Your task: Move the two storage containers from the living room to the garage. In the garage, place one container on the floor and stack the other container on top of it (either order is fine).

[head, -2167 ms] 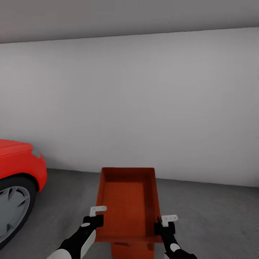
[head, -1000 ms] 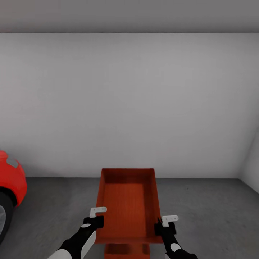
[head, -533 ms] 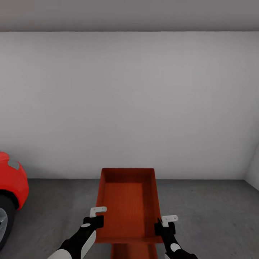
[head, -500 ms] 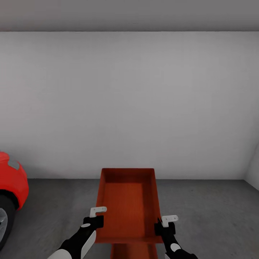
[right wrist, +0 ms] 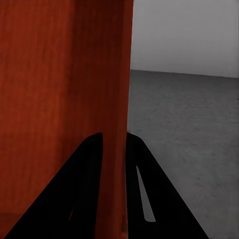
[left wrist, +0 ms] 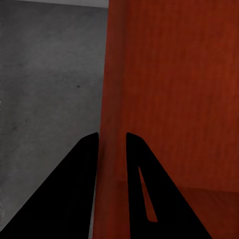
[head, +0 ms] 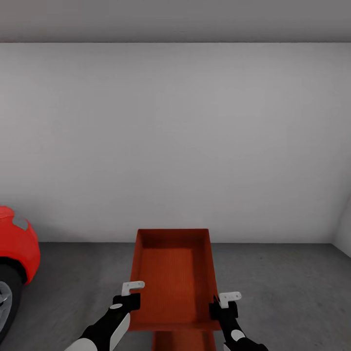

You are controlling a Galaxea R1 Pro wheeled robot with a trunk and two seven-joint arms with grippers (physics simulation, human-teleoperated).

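I hold one red-orange storage container [head: 171, 273] level in front of me, above the dark grey garage floor [head: 282, 287]. My left gripper [head: 130, 297] is shut on its left wall near the front corner. My right gripper [head: 222, 304] is shut on its right wall. In the left wrist view the fingers [left wrist: 112, 137] pinch the thin red wall [left wrist: 164, 89]. The right wrist view shows the same grip [right wrist: 114, 134] on the opposite wall [right wrist: 59, 89]. Part of the second container [head: 183, 341] peeks out below the near edge of the held one; most of it is hidden.
A plain light grey wall [head: 175, 136] stands straight ahead, close behind the held container. The front of a red car [head: 14, 243] with its wheel is at the left edge. Bare concrete floor stretches to the right, up to a wall corner [head: 341, 229].
The view swung to the right over the first second, so the car slid towards the left edge and the right corner appeared. Since half a second ago almost nothing has shifted. Both grips are unchanged.
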